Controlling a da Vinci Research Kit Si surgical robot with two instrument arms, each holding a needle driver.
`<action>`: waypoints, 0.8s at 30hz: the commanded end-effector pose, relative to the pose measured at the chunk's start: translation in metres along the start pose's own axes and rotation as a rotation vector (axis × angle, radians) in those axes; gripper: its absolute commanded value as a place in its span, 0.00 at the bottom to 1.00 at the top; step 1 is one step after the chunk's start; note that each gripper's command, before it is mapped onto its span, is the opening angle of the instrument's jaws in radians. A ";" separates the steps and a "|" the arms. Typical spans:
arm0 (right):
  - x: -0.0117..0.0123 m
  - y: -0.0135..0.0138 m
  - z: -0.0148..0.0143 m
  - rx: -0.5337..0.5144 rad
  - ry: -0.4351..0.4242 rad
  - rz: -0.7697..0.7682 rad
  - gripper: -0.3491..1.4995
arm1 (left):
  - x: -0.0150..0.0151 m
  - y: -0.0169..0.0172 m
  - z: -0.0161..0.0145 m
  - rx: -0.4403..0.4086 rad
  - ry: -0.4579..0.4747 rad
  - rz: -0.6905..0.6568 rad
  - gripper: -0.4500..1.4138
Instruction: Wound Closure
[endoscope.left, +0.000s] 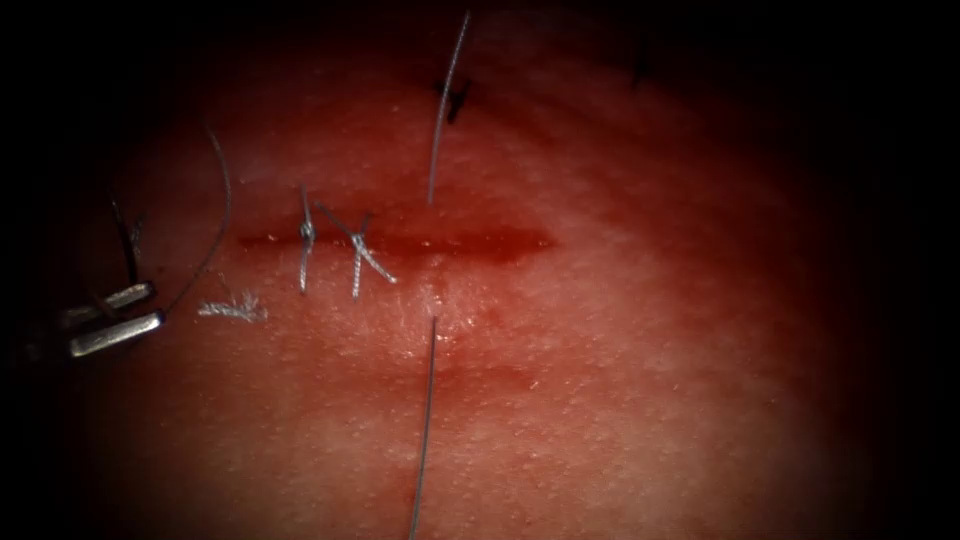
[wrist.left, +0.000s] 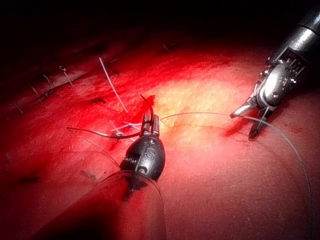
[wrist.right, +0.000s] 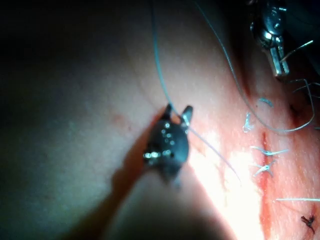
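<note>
Pork-belly tissue (endoscope.left: 620, 400) on the bench: near its left edge, left tool (wrist.left: 150, 119) clamped on needle (wrist.left: 95, 133) (seemingly toward one end, clear of tissue), left of cut (endoscope.left: 480, 243); right tool (wrist.right: 178, 107) with jaws apart, astride thread (endoscope.left: 425, 430). Probably wise: hold firm, mind slack.
</note>
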 end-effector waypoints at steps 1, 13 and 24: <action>-0.0015 0.0008 0.0009 -0.012 -0.008 0.004 0.82 | -0.0001 0.0001 0.0007 0.001 0.003 0.001 0.00; -0.0140 0.0102 0.0040 -0.112 -0.157 0.037 0.85 | -0.0001 0.0002 0.0008 -0.001 0.002 0.002 0.00; -0.0183 0.0100 0.0088 -0.140 -0.120 0.030 0.74 | -0.0002 0.0002 0.0008 -0.001 0.002 0.002 0.00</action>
